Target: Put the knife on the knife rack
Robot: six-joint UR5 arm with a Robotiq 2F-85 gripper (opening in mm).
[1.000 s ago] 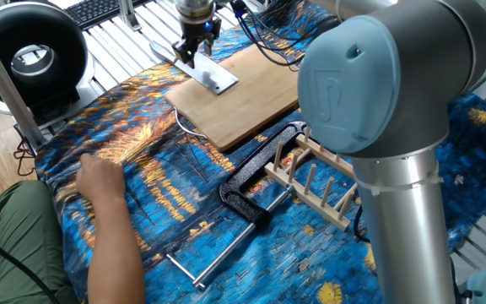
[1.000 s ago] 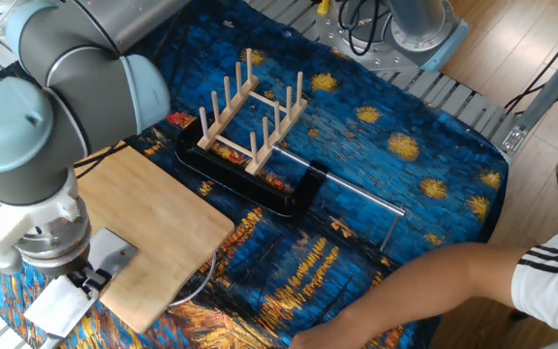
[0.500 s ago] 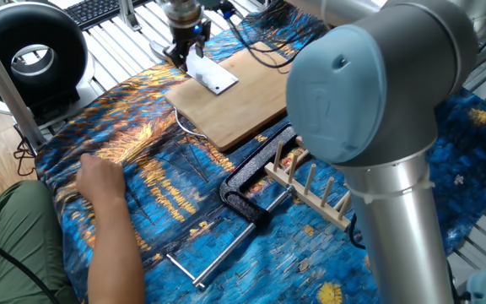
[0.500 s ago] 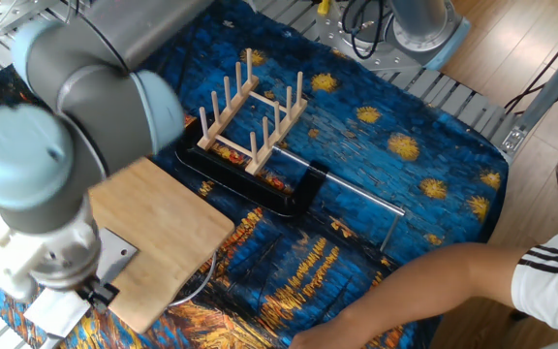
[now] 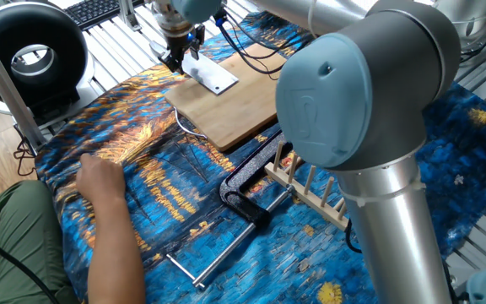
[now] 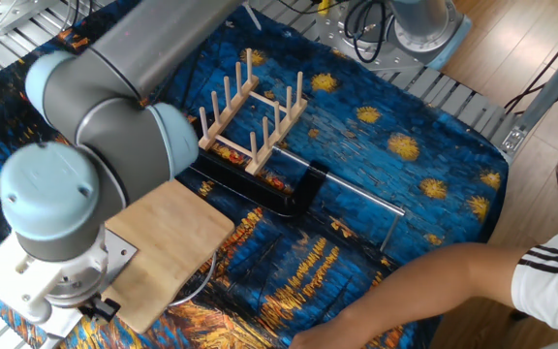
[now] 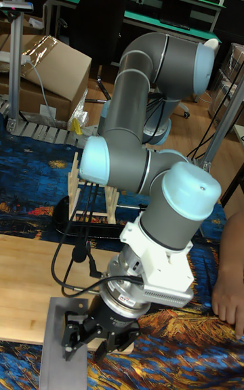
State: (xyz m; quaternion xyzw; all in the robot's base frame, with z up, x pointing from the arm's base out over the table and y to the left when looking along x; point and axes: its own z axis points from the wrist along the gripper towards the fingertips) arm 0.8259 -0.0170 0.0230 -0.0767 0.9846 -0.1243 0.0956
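Observation:
The knife (image 5: 214,77) lies flat on the far-left end of the bamboo board, its broad grey blade (image 7: 59,346) partly overhanging the board's edge. My gripper (image 5: 174,59) hangs low over the knife's outer end, fingers pointing down. In the tall fixed view the gripper (image 7: 88,344) is open, its black fingers spread beside the blade and holding nothing. From the other side the wrist hides most of it; only a black finger (image 6: 100,308) and a corner of the blade (image 6: 121,257) show. The knife rack (image 5: 312,191) (image 6: 251,116) stands upright beyond the board.
A black clamp (image 5: 250,181) (image 6: 260,189) with a thin metal bar (image 5: 216,253) lies between the cutting board (image 5: 247,97) (image 6: 168,233) and the rack. A person's hand (image 5: 99,180) and forearm (image 6: 405,291) rest on the blue cloth. A black fan (image 5: 28,55) stands at the far left.
My gripper has slid left along the knife toward its outer end, off the board's edge. The knife, rack, clamp and hand have stayed put.

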